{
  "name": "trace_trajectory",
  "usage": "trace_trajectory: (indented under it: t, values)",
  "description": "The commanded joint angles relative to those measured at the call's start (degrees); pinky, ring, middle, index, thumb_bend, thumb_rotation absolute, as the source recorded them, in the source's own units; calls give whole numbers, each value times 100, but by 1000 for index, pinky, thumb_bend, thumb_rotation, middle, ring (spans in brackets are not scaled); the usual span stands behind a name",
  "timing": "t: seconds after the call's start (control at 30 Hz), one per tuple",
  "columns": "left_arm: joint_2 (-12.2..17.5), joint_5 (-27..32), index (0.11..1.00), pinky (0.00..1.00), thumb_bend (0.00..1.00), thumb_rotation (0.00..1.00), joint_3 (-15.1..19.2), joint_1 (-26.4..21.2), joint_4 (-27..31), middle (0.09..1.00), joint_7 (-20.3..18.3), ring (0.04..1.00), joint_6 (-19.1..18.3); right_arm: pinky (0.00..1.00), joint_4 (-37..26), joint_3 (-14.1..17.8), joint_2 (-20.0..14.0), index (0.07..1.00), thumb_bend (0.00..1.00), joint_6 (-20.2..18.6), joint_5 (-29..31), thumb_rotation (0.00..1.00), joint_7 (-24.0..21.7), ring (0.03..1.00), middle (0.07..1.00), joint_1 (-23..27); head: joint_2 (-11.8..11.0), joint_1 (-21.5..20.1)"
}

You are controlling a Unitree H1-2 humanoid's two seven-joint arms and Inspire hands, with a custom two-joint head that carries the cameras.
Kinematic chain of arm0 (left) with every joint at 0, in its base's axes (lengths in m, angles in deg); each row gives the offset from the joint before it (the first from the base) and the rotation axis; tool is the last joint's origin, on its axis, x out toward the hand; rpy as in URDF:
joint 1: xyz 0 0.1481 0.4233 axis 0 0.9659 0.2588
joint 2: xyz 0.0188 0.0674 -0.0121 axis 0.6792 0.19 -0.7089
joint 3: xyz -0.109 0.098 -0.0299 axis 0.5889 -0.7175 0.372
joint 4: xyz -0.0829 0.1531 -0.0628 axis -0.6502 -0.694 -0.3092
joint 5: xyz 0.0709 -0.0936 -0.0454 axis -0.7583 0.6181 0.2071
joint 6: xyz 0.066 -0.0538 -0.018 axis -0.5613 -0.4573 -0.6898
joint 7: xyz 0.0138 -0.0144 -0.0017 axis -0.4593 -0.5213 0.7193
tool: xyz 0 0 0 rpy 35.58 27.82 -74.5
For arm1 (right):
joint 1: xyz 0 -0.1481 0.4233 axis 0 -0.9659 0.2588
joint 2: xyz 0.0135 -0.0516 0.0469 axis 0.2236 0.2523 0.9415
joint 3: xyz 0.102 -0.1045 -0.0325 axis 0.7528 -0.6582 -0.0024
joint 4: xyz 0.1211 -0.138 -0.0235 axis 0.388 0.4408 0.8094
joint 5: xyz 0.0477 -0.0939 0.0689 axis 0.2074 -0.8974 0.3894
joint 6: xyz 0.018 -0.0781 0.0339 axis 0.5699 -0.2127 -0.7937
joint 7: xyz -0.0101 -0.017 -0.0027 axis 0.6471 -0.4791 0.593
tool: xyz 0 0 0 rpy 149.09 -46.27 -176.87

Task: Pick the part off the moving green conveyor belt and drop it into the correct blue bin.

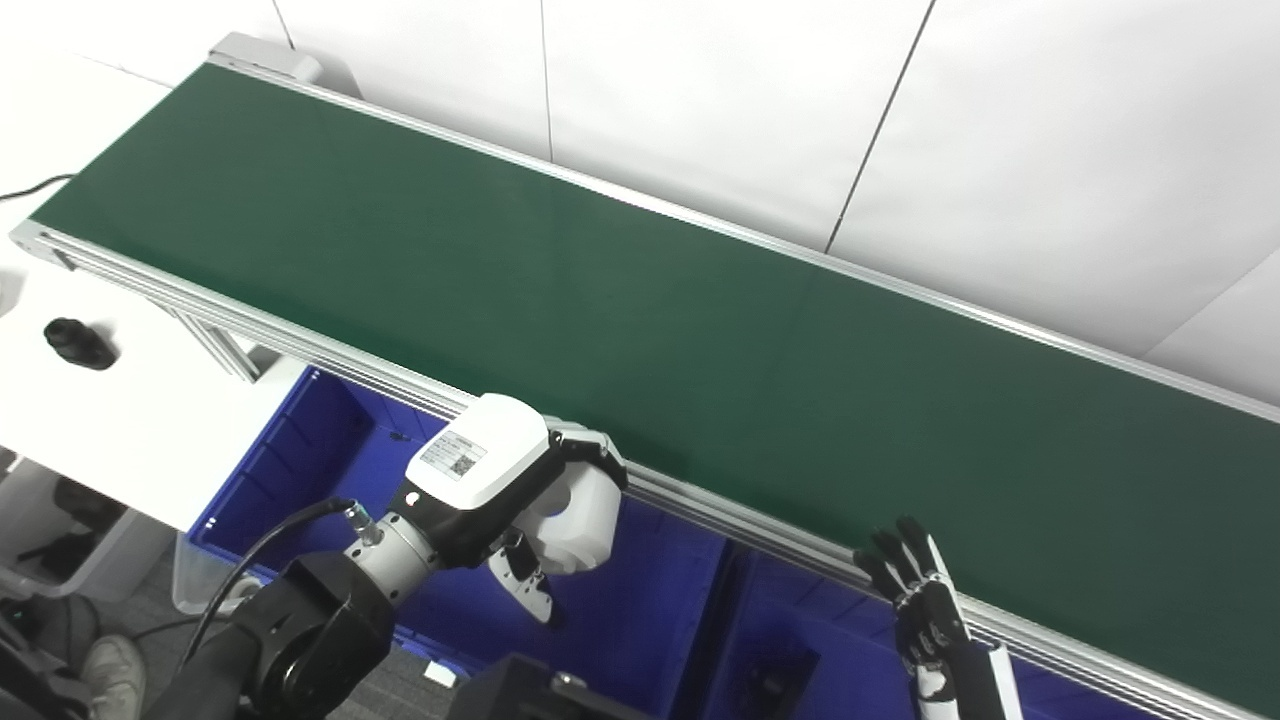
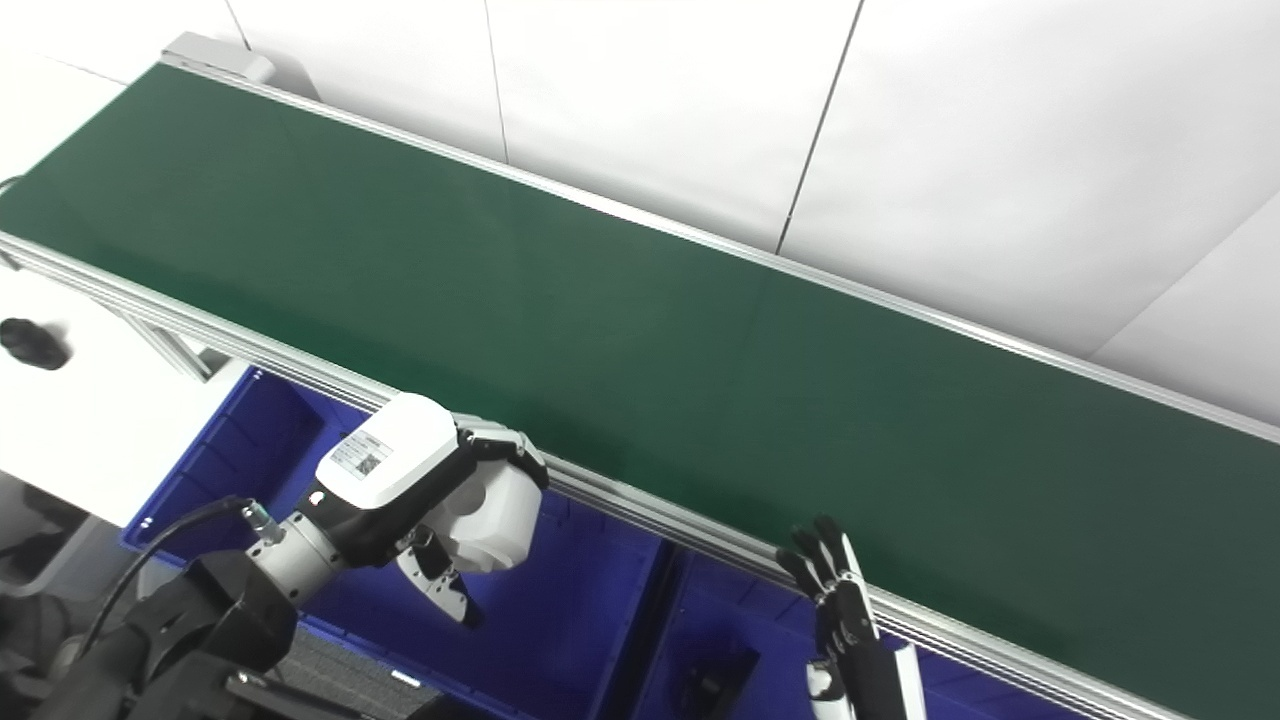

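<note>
The green conveyor belt (image 1: 620,300) runs diagonally across the view and carries no part. My left hand (image 1: 500,490) hovers just in front of the belt's near rail, above the left blue bin (image 1: 290,450). It is shut on a white rounded part (image 1: 580,520), which shows between the curled fingers and the thumb (image 1: 527,588). My right hand (image 1: 920,595) stands at the belt's near rail further right, open and holding nothing, with dark fingers spread and pointing up. It is over the right blue bin (image 1: 830,630).
A dark object (image 1: 770,685) lies in the right bin. A small black item (image 1: 78,343) rests on the white table (image 1: 150,420) at the left. White wall panels (image 1: 800,110) rise behind the belt. A black cable (image 1: 260,550) trails from my left wrist.
</note>
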Motion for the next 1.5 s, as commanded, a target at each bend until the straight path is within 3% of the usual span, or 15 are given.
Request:
trace_trajectory:
  t: [0.0, 0.07, 0.1, 0.17, 0.23, 0.33, 0.47, 0.5, 0.6, 0.77, 0.87, 1.03, 1.17, 1.33, 1.47]
  values:
    - [91, 144, 994, 961, 1000, 653, 56, -28, 90, 993, 310, 989, 322, 960, -143, -6, 12, 964, 863, -42, 44, 923, -61, 877, 917, 6, -3, 8]
    - [2, 104, 957, 941, 1000, 642, 94, -23, 7, 975, 770, 992, 644, 958, -171, -5, 4, 966, 863, -59, 51, 926, -67, 875, 916, 4, 15, -19]
    - [-75, 155, 854, 878, 999, 610, 122, 2, 11, 901, 920, 943, 727, 959, -180, -4, -1, 965, 862, -65, 58, 927, -71, 876, 916, 5, 26, -18]
    - [-239, 282, 560, 669, 805, 479, 167, 87, 119, 706, 1159, 723, 841, 963, -183, -1, -12, 965, 866, -58, 68, 927, -80, 878, 917, 5, 31, -12]
    - [-441, 641, 466, 572, 764, 386, 191, 188, 311, 603, 1409, 626, 1008, 964, -178, 5, -28, 970, 863, -36, 68, 929, -87, 879, 919, 5, 29, 0]
    - [-633, 1238, 519, 540, 835, 410, 174, 245, 598, 593, 1485, 612, 1148, 960, -173, 23, -30, 970, 859, -31, 60, 929, -91, 877, 917, 8, 34, 1]
    - [-636, 1570, 750, 557, 983, 547, 176, 196, 995, 703, 1144, 658, 1040, 955, -199, 34, -21, 966, 857, -64, 41, 930, -98, 872, 914, 6, 42, 6]
    - [-571, 1670, 898, 607, 994, 584, 157, 160, 1070, 833, 1008, 749, 983, 957, -205, 35, -22, 967, 857, -70, 45, 929, -102, 873, 914, 6, 40, 5]
    - [-453, 1987, 994, 760, 1000, 577, 105, 104, 1258, 988, 617, 946, 720, 960, -204, 39, -25, 966, 854, -66, 52, 926, -107, 875, 915, 3, 42, -15]
    - [-811, 2173, 1000, 769, 1000, 519, 188, 283, 1064, 1000, 859, 965, 839, 970, -214, 44, -32, 967, 856, -84, 60, 924, -116, 880, 919, 3, 47, 0]
    - [-1220, 2190, 777, 593, 893, 270, 250, 393, 666, 785, 1341, 735, 1337, 962, -207, 51, -36, 969, 852, -58, 43, 929, -119, 877, 918, 7, 47, 0]
    - [-1384, 2559, 677, 543, 906, 279, 318, 404, 423, 687, 1377, 650, 1510, 956, -212, 70, -59, 970, 856, -61, 60, 930, -137, 878, 919, 0, 60, -8]
    - [-1104, 2463, 963, 749, 999, 534, 331, 443, 568, 948, 883, 877, 1096, 959, -230, 72, -50, 969, 854, -82, 90, 925, -142, 873, 917, -9, 67, -21]
    - [-799, 2726, 999, 917, 1000, 588, 219, 383, 976, 999, 198, 995, 198, 967, -247, 76, -67, 970, 853, -88, 95, 924, -150, 878, 917, -20, 76, -16]
    - [-811, 2987, 1000, 938, 1000, 565, 154, 365, 988, 1000, 177, 1000, 143, 966, -258, 79, -71, 972, 854, -96, 95, 924, -148, 877, 918, -31, 79, -12]
